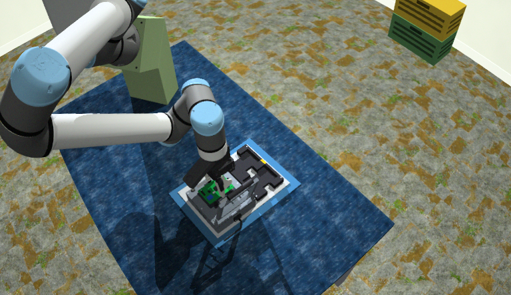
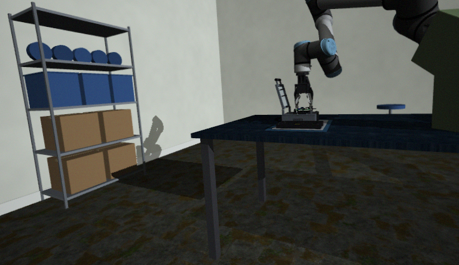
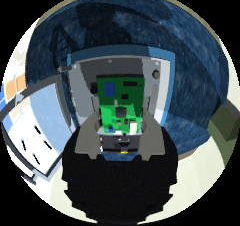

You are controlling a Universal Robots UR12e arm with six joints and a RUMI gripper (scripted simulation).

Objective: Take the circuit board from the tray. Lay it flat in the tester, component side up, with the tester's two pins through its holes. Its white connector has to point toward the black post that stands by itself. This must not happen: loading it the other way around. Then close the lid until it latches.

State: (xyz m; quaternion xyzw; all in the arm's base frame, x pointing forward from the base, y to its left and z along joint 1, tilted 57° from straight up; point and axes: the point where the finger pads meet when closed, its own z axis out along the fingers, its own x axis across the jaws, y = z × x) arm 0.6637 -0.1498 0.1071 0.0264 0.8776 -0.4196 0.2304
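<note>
Hand [image 3: 119,136] grips circuit board [image 3: 120,103] over open tester [image 3: 157,93].

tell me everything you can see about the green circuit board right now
The green circuit board is a flat rectangle with small dark chips, one blue part and pale parts near the fingers, component side up. The two-jaw gripper is shut on its near edge, holding it roughly level over the grey tester, whose lid stands open. Whether it touches the tester cannot be told.
</note>
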